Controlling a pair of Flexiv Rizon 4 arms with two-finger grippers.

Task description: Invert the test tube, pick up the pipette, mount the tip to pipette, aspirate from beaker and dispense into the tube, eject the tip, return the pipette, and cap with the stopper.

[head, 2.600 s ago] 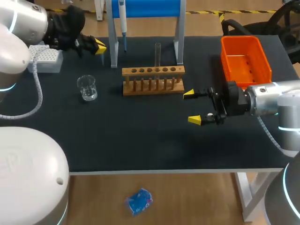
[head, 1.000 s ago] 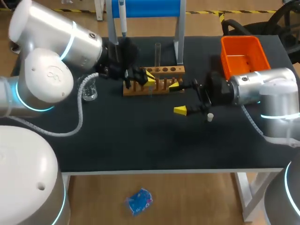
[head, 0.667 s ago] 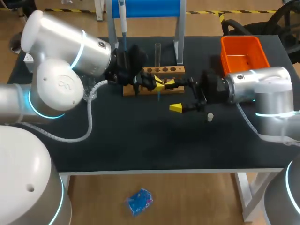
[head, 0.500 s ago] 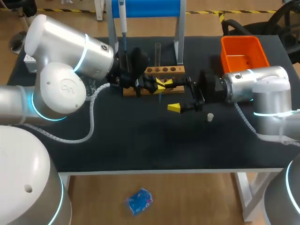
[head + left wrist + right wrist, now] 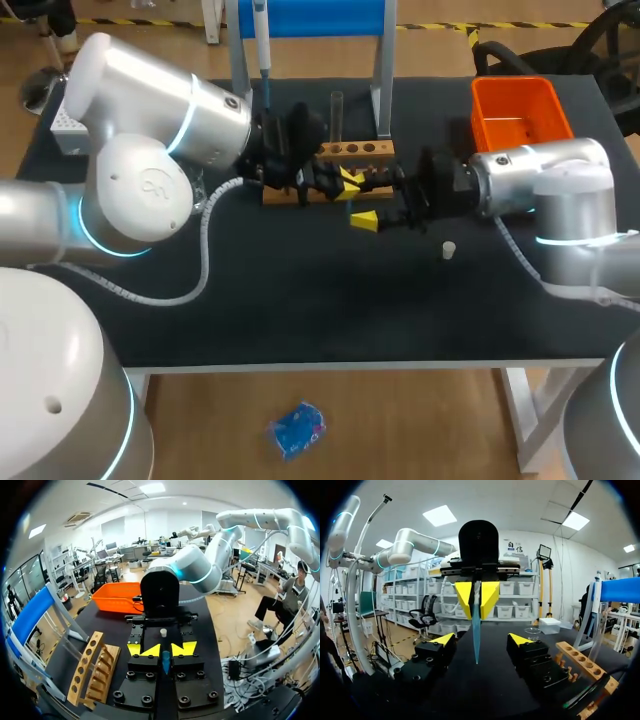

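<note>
Left gripper [image 5: 166, 650] was found pinched on a slim translucent blue plastic pipette tip [image 5: 476, 625]. Both yellow pads were pressed on its upper part and the narrow end hung down. Right gripper [image 5: 481, 641] was spread wide, with its fingers flanking that tip on either side and no contact visible. Both were held just in front of the wooden test tube rack [image 5: 375, 150], above the black table [image 5: 300, 300].

Step was judged to be a tip handover, left to right, ahead of mounting. White and blue pipette [image 5: 262, 40] was left hanging on the blue stand [image 5: 320, 18] behind the rack. Clear glass test tube [image 5: 337, 108] was stood upright in the rack. Small white stopper [image 5: 449, 249] was left lying on the table beside the right arm.

For a clean transfer:
- Centring the tip between the right pads was judged necessary before closing.
- Grip was best taken below the left pads, on the taper, so the wide end would be kept free for the pipette.
- Light closing force was advised, since thin plastic is likely to flex or squirt out.
- Release of the left pinch was advised only after both right pads were seated.
- Rack clearance was flagged for the retreat.
</note>
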